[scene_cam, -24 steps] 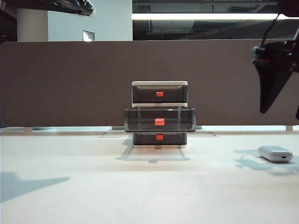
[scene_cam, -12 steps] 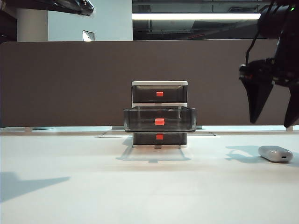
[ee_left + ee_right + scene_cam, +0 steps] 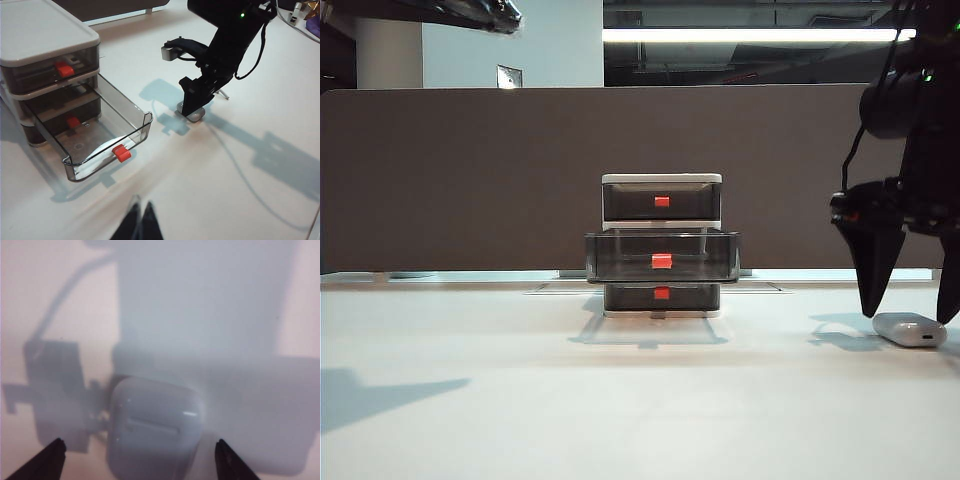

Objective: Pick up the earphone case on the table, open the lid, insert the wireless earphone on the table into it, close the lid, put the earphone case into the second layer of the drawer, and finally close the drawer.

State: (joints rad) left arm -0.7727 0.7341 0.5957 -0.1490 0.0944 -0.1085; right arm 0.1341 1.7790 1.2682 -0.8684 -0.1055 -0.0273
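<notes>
Small glossy white pill-shaped earphone case (image 3: 910, 329) lies on the white surface (image 3: 620, 400) at four o'clock. Right gripper (image 3: 912, 312) straddles it, jaws released (centre before clenching). Left gripper (image 3: 139, 225) clenched, empty.

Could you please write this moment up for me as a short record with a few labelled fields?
Case: small glossy white rounded plastic earphone case lying on the wide plain white table, right of the drawers
Drawer unit: small white-framed three-tier drawer unit; smoky dark translucent middle drawer pulled out, top and bottom ones pushed in
Right tool: open, pointing down, fingertips on either side of the case, not gripping it
Left tool: shut, holding nothing, over the table in front of the open drawer
Earphone: not visible
</notes>
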